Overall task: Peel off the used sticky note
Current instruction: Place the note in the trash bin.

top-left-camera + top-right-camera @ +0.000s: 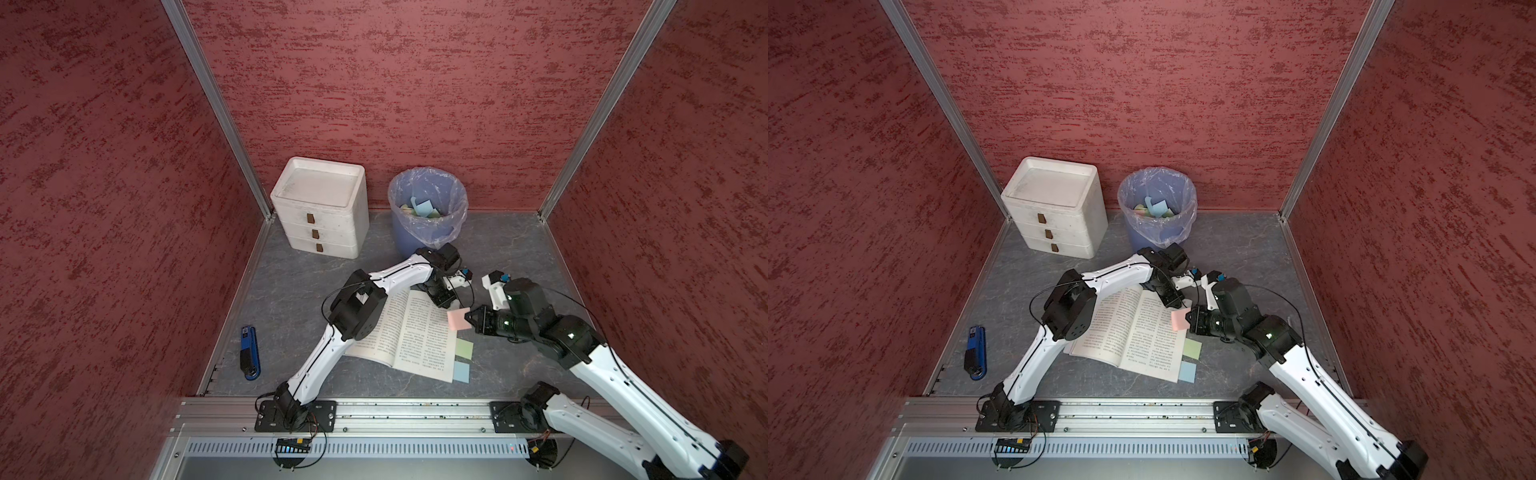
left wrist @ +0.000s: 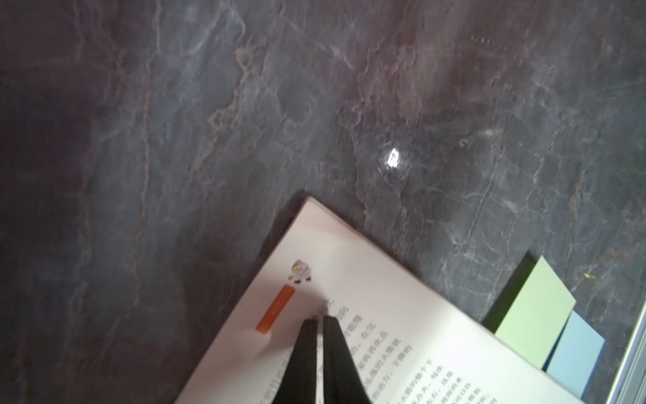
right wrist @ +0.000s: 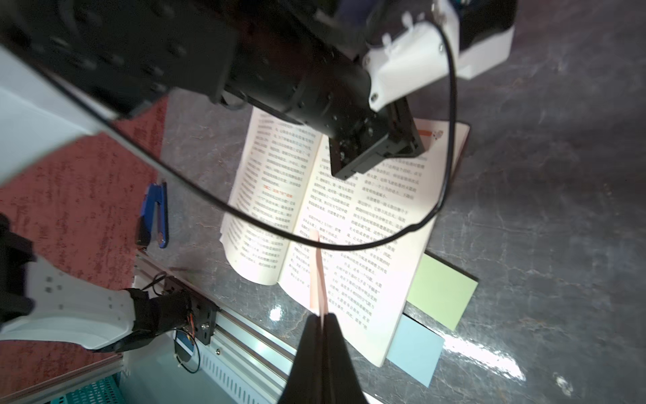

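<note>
An open book (image 1: 411, 332) lies on the grey table. A pink sticky note (image 1: 457, 319) stands lifted off the book's right page edge, and my right gripper (image 1: 467, 318) is shut on it; in the right wrist view the note (image 3: 320, 273) runs edge-on out of the gripper (image 3: 322, 316). A green note (image 1: 464, 348) and a blue note (image 1: 461, 371) stay stuck along the same page edge nearer the front. My left gripper (image 2: 320, 317) points down onto the far right corner of the page (image 2: 384, 297). Its fingers are shut to a hairline slit and hold nothing.
A blue bin (image 1: 428, 208) lined with a plastic bag holds several discarded notes at the back. A white three-drawer box (image 1: 320, 208) stands left of it. A blue stapler (image 1: 249, 353) lies at the left. The metal rail (image 1: 415, 411) runs along the front.
</note>
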`<state>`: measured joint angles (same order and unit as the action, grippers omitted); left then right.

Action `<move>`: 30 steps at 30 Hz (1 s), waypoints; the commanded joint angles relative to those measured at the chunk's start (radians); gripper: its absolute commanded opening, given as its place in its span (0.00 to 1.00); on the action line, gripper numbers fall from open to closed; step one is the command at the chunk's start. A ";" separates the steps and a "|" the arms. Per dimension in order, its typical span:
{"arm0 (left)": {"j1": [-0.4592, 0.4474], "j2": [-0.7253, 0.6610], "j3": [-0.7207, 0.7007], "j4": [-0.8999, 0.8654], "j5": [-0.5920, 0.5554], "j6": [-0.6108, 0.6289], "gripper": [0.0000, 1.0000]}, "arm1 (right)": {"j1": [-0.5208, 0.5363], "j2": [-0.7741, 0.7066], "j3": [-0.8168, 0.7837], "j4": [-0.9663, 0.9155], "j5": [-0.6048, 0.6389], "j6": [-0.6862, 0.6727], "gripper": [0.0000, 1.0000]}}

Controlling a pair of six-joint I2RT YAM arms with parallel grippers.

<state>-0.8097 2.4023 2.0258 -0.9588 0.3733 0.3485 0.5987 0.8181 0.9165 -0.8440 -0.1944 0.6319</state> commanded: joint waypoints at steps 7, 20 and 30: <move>0.166 -0.379 -0.289 -0.064 0.155 0.031 0.37 | -0.021 0.138 0.472 -0.169 0.061 -0.132 0.00; 0.487 -0.715 -0.751 -0.039 0.190 0.126 0.42 | -0.204 0.799 1.169 -0.136 0.075 -0.153 0.00; 0.565 -0.827 -0.886 -0.038 0.202 0.153 0.40 | -0.205 1.270 1.669 -0.131 0.154 -0.182 0.00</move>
<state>-0.2546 1.5978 1.1648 -1.0122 0.5526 0.4770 0.3965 2.0693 2.5282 -0.9989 -0.0906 0.4702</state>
